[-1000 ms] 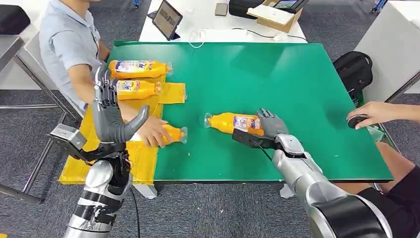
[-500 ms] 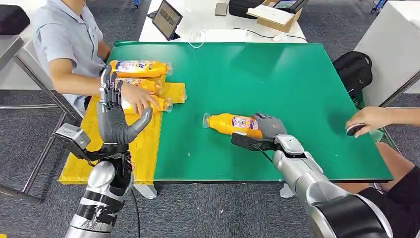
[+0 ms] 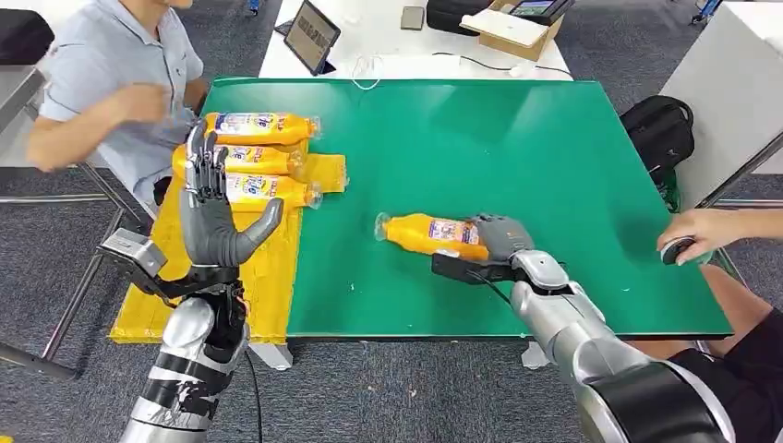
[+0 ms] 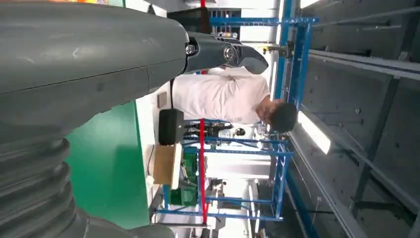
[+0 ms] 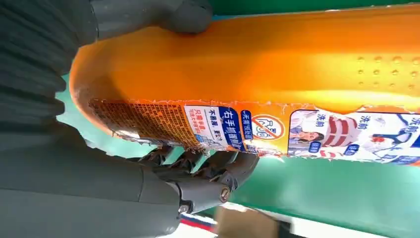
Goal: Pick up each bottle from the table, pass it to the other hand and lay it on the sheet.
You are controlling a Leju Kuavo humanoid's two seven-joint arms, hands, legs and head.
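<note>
Orange bottle (image 3: 429,232) lying mid green counter (image 3: 517,148), right hand (image 3: 499,242) fingers (image 5: 218,168) wrapped around its base. Three bottles (image 3: 258,157) on yellow sheet (image 3: 268,277). Left hand (image 3: 210,208) raised upright, fingers spread, empty.

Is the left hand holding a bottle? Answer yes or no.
No, the left hand is raised over the yellow sheet with fingers spread and nothing in it.

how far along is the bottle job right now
Three orange plastic bottles already lie on the yellow sheet. The right hand grips the last orange bottle on the green table. The left hand waits raised and open. Left: the pass and laying it on the sheet.
</note>
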